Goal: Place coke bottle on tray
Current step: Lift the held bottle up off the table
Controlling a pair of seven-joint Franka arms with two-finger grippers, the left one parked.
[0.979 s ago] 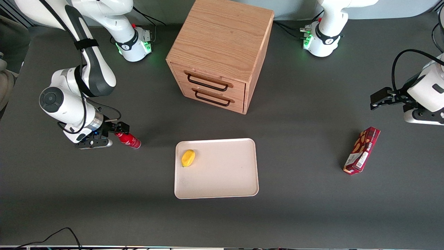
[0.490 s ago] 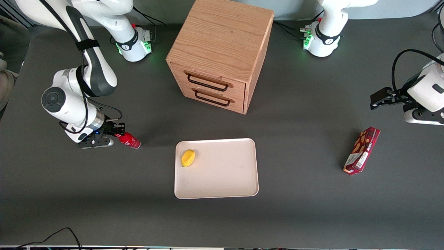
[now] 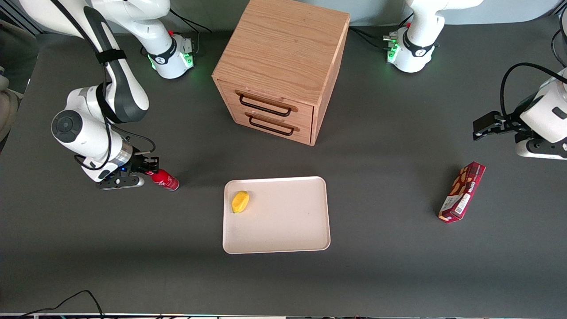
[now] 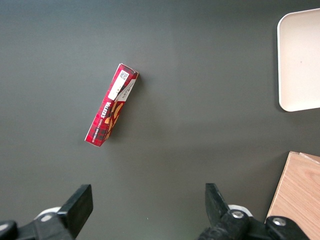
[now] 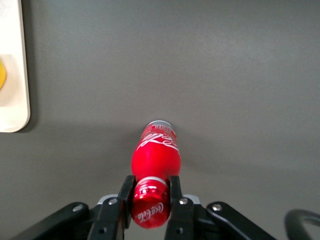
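The coke bottle, small and red with white lettering, is at the working arm's end of the table, apart from the tray. My gripper is shut on its red cap. In the right wrist view the fingers press both sides of the cap of the coke bottle, held in the gripper, and the silvery base points at the table. I cannot tell whether the base touches the table. The cream-white tray lies near the table's middle, and its rim shows in the right wrist view.
A yellow fruit-like object lies on the tray at the corner nearest the bottle. The wooden two-drawer cabinet stands farther from the front camera than the tray. A maroon snack box lies toward the parked arm's end.
The gripper has closed on the bottle's cap. The bottle has stayed almost in the same spot.
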